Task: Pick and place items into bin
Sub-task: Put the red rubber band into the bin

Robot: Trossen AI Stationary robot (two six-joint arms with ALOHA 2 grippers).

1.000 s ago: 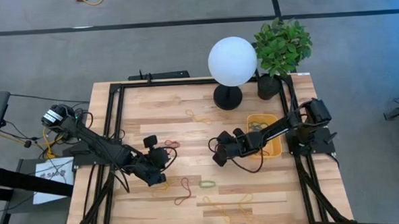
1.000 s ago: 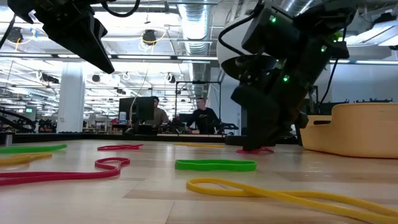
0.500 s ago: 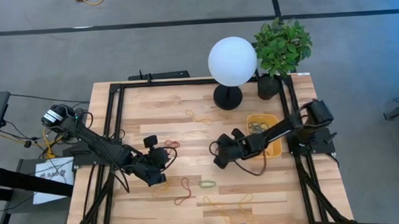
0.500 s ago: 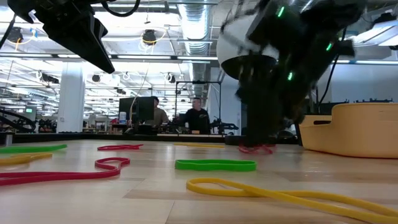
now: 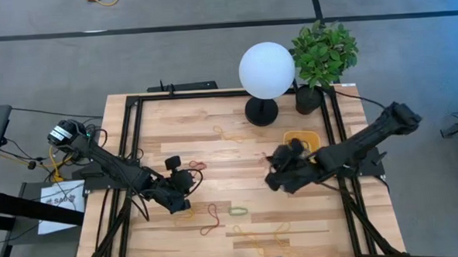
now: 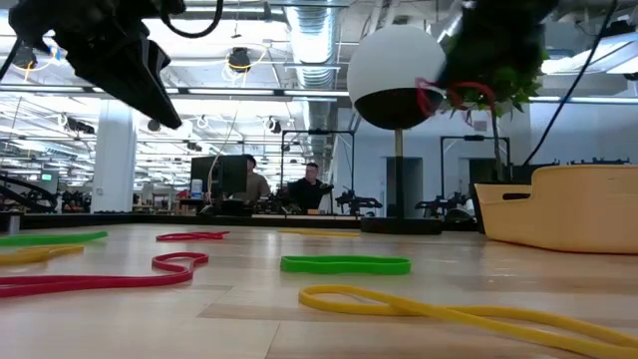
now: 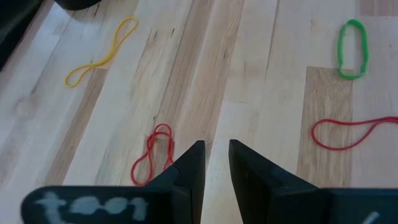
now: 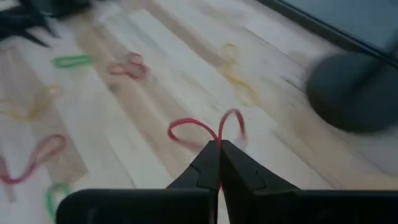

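Note:
My right gripper is shut on a red rubber band and holds it high above the table, left of the yellow-orange bin; the low view shows that band in the air. My left gripper hovers open over bare wood at the table's near left, with nothing between its fingers. A twisted red band lies flat just beside its fingers. More bands lie flat on the table: green, red, yellow. My right gripper pinches the red band between its two fingertips at one spot, and two curved parts of the band spread out beyond the tips. The fingers slant down toward the table's left. The band is lifted clear of the table.
A white globe lamp on a black foot and a potted plant stand at the far edge behind the bin. A yellow band lies near the lamp's foot. Black frame rails run along the table's sides.
My right gripper has taken hold of the red band on the table, risen well clear of the wood and moved toward the table's right edge, nearer the bin. The band has left the table with it.

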